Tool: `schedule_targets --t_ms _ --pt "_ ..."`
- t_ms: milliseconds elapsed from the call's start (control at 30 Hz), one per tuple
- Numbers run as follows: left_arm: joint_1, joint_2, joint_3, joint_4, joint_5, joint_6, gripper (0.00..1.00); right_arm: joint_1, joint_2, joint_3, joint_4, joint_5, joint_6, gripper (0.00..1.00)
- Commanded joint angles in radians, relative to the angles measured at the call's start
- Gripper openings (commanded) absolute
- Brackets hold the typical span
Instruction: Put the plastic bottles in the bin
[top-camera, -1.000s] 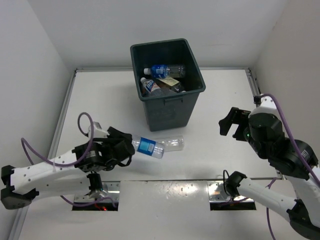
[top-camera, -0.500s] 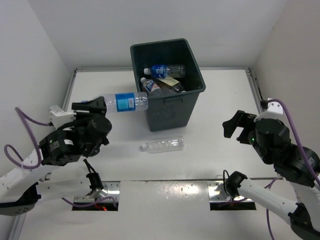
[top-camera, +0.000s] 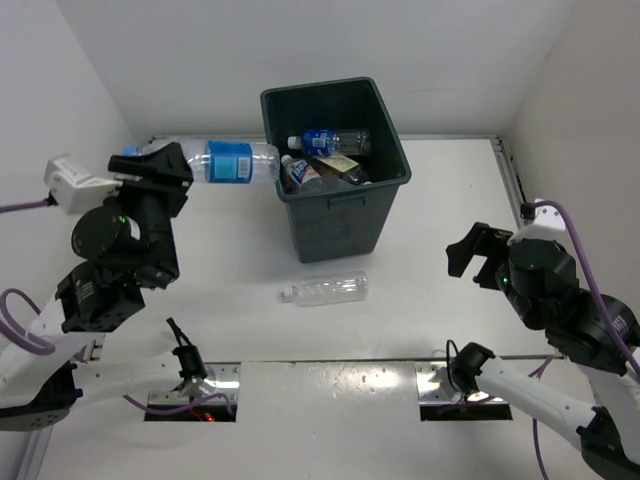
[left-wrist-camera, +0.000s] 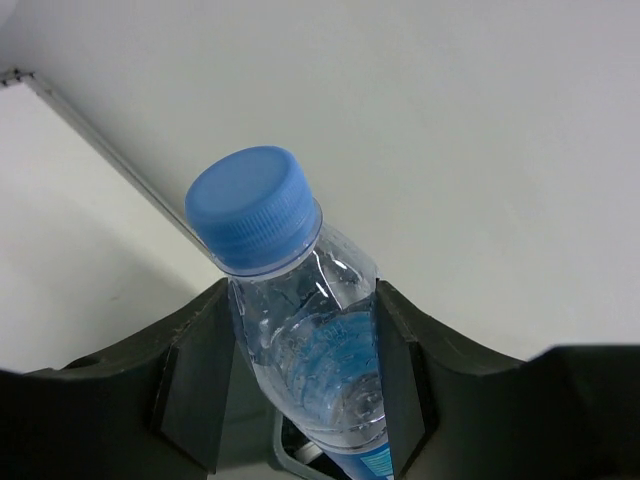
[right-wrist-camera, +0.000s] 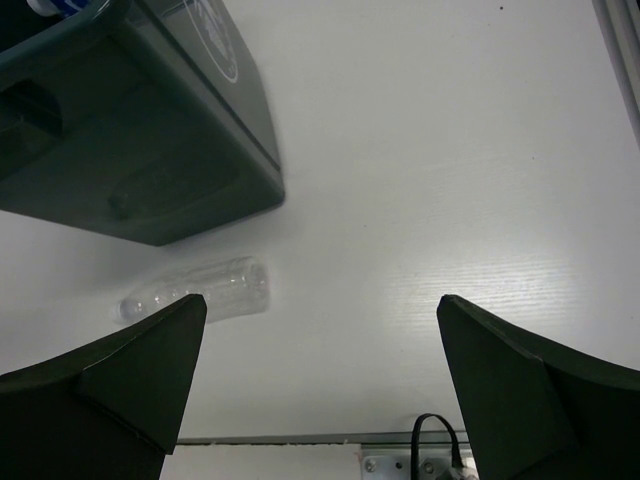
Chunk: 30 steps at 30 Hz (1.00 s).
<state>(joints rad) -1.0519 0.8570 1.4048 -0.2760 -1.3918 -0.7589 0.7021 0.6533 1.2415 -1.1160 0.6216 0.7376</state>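
Black fingers (left-wrist-camera: 190, 370) of the left claw (top-camera: 160, 170) are clenched on the neck of a blue-labelled bottle (top-camera: 230, 162), just under its blue cap (left-wrist-camera: 250, 205). The bottle lies almost level in the air, high over the left side of the desk (top-camera: 450, 200), cap towards the left wall and base towards the bin (top-camera: 335, 225). From above, the base reaches the bin's left rim; whether it clears the rim or sits beside it I cannot tell.

The bin stands near the far edge of the desk, at its middle, and several bottles (top-camera: 330, 142) lie inside. A clear bottle (top-camera: 325, 289) with no label lies on its side on the desk, just in front of the bin. The right claw (top-camera: 472, 255) hangs released and empty over the right side of the desk, well apart from both.

The risk I see is in the grip: only the neck is pinched, so the long body may swing or slip. If the base knocks the rim, the light bin could shift or tip. If the claw lets go too soon, the bottle falls to the desk beside the bin's left wall.
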Motion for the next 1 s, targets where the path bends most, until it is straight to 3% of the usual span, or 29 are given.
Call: schedule_targets --t_ms 0,167,333,500,600,633,700,733,833,867,967 --pt "0.026 0.152 0.086 0.221 0.081 0.297 0.00 -0.004 -0.003 -0.008 0.024 0.018 0.006 1.00" --pt "0.119 0.304 0.161 0.264 0.285 0.274 0.00 -0.004 -0.003 0.012 0.015 0.030 0.006 1.00" --pt "0.258 0.473 0.315 0.140 0.512 0.156 0.00 -0.004 -0.003 0.055 -0.036 0.081 0.006 1.00" --pt "0.313 0.559 0.381 0.066 0.675 0.144 0.02 -0.004 -0.030 0.076 -0.073 0.116 0.025 1.00" --pt "0.332 0.594 0.408 0.028 0.723 0.144 0.15 -0.004 -0.040 0.076 -0.073 0.116 0.025 1.00" --pt "0.332 0.594 0.434 0.014 0.772 0.144 0.32 -0.004 -0.040 0.076 -0.073 0.116 0.025 1.00" --pt "0.361 0.609 0.465 -0.029 0.819 0.144 0.50 -0.004 -0.040 0.076 -0.073 0.116 0.025 1.00" --pt "0.362 0.623 0.491 -0.040 0.839 0.144 0.71 -0.004 -0.040 0.076 -0.073 0.116 0.025 1.00" --pt "0.362 0.634 0.525 -0.078 0.875 0.144 0.86 -0.004 -0.029 0.067 -0.064 0.116 0.025 1.00" --pt "0.362 0.634 0.539 -0.098 0.875 0.144 0.98 -0.004 -0.029 0.067 -0.064 0.106 0.025 1.00" --pt "0.362 0.634 0.539 -0.133 0.855 0.153 1.00 -0.004 -0.029 0.058 -0.054 0.096 0.025 1.00"
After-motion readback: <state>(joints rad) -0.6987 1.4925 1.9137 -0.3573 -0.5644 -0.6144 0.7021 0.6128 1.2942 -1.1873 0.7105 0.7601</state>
